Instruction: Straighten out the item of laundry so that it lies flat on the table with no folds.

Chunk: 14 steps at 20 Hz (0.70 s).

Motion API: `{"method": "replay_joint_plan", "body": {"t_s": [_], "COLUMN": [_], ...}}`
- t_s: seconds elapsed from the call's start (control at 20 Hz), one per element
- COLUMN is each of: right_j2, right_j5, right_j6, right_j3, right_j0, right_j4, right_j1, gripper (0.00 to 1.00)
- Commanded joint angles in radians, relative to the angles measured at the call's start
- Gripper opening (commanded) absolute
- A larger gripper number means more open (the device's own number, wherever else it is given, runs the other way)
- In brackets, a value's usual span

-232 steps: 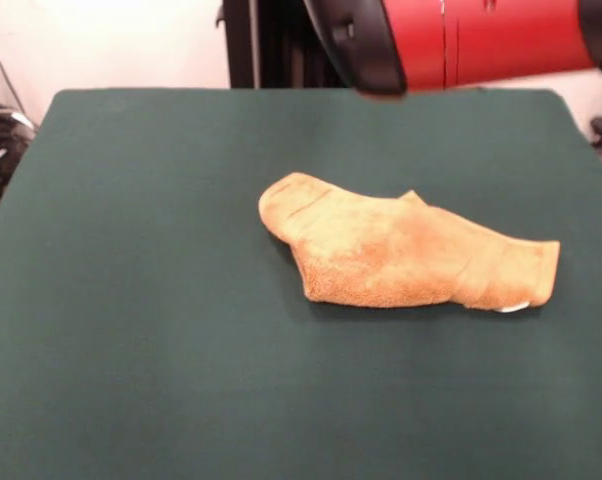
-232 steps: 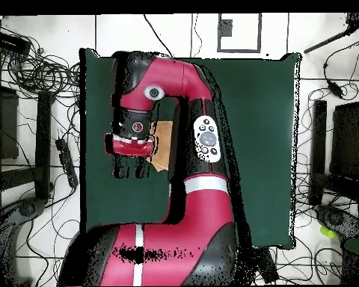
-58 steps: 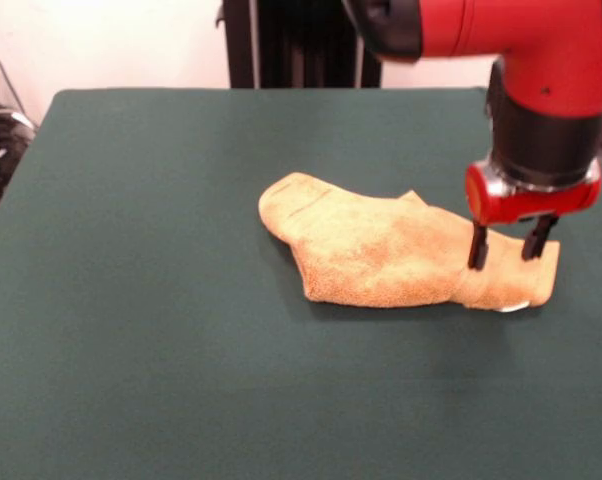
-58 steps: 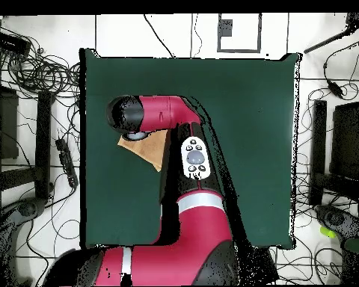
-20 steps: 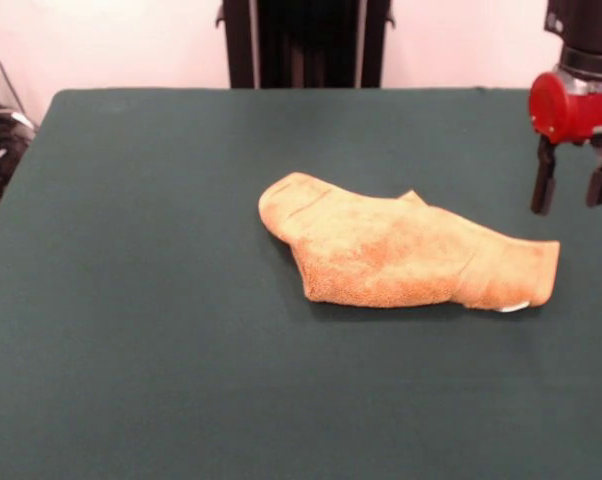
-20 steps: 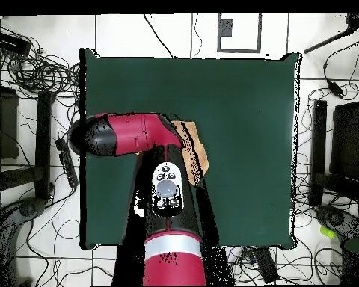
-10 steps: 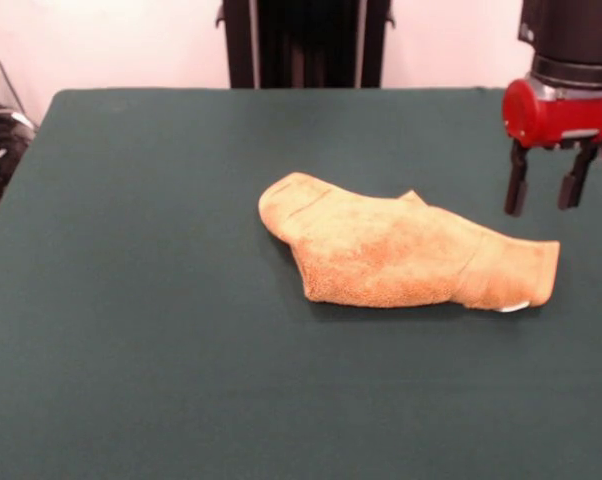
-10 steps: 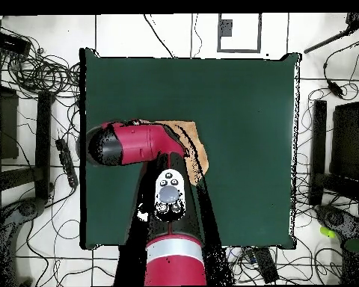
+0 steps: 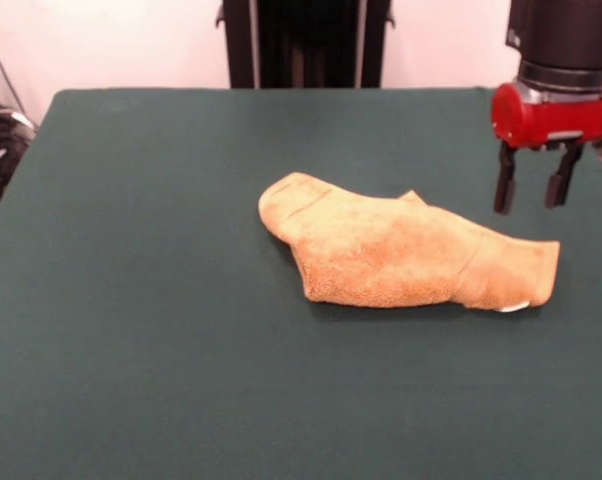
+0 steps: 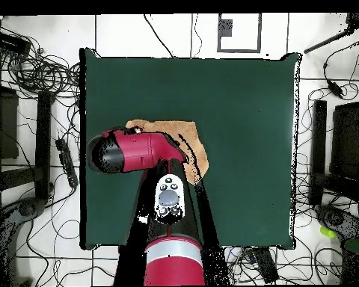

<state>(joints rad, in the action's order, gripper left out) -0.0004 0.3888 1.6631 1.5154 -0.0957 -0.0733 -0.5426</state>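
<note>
The small golden-orange terry-cloth towel [image 9: 406, 254] lies bunched and folded near the middle of the large dark green felt-covered desk [image 9: 161, 350], its small white tag [image 9: 514, 307] at the near right end. The red and black arm's jaws [image 9: 527, 180] hang spread and empty above the desk — just beyond the towel's right end, not touching it. Overhead, the arm hides part of the towel [image 10: 167, 129].

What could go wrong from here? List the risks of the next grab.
1. The gripper hangs open above and behind the towel's tagged end; coming straight down, it may close on bare table.
2. The towel lies folded over itself, so a pinch could catch both layers and drag the bundle rather than open it.
3. In the overhead view the arm hides much of the towel.
</note>
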Motion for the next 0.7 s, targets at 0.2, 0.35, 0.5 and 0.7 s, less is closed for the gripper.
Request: {"method": "replay_joint_plan", "body": {"t_s": [0.2, 0.35, 0.5, 0.7], "right_j2": [0.007, -0.011, -0.012, -0.042], "right_j5": [-0.062, -0.078, -0.105, -0.130], "right_j6": [0.259, 0.301, 0.325, 0.328], "right_j3": [0.115, 0.122, 0.121, 0.074], "right_j0": [-0.072, -0.096, -0.110, -0.143], "right_j4": [0.034, 0.059, 0.085, 0.111], "right_j1": [0.081, 0.102, 0.127, 0.172], "gripper": [1.00, 1.00, 1.00, 1.00]}}
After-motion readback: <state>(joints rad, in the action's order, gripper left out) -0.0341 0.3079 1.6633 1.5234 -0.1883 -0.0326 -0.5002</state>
